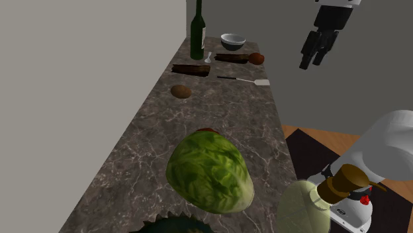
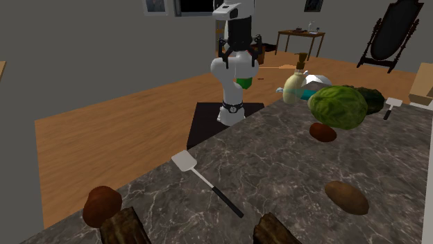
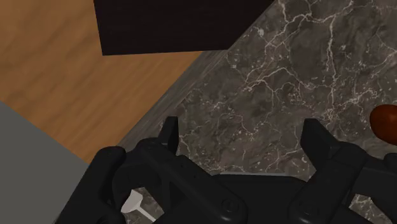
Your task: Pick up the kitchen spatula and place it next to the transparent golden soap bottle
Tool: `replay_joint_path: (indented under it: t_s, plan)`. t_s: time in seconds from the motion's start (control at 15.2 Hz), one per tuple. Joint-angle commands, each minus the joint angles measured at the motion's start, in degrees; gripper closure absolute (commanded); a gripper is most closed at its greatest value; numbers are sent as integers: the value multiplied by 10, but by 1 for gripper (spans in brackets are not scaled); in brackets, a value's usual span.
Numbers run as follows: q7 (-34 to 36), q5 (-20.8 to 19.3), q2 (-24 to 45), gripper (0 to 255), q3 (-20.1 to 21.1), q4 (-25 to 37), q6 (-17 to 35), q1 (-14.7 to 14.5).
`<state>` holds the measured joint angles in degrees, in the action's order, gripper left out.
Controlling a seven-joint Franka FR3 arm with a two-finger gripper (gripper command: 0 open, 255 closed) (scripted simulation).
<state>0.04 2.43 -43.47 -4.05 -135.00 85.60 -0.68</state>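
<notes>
The kitchen spatula point(image 1: 245, 80) has a thin black handle and a white blade, and lies flat near the far end of the dark marble counter point(image 1: 218, 112). In the second exterior view the spatula point(image 2: 208, 181) lies near the counter's front edge. My gripper point(image 1: 311, 63) hangs open and empty in the air, above and off the counter edge nearest the spatula's blade. Both fingers point(image 3: 168, 130) stand wide apart over the counter's edge, and a bit of white blade point(image 3: 133, 202) peeks out below the hand. The transparent golden soap bottle point(image 1: 311, 202) with a brown cap stands at the counter's near end.
A large green cabbage point(image 1: 210, 171) sits beside the soap bottle point(image 2: 295, 83). Near the spatula are a dark wine bottle point(image 1: 197, 33), a bowl point(image 1: 233, 42), two wood pieces point(image 1: 191, 69), a brown potato point(image 1: 181, 91) and a reddish-brown ball point(image 1: 256, 58). Wooden floor and a dark mat point(image 3: 172, 25) lie beside the counter.
</notes>
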Motion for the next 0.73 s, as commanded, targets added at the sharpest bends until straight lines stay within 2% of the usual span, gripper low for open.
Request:
replay_joint_path:
  t_s: [0.0,0.33,0.66]
  plan:
    - [0,0,0,0,0,0,0,0]
    - [-103,-36,61,0,-46,-14,88,-10]
    - [-202,-55,143,0,-89,-4,175,-24]
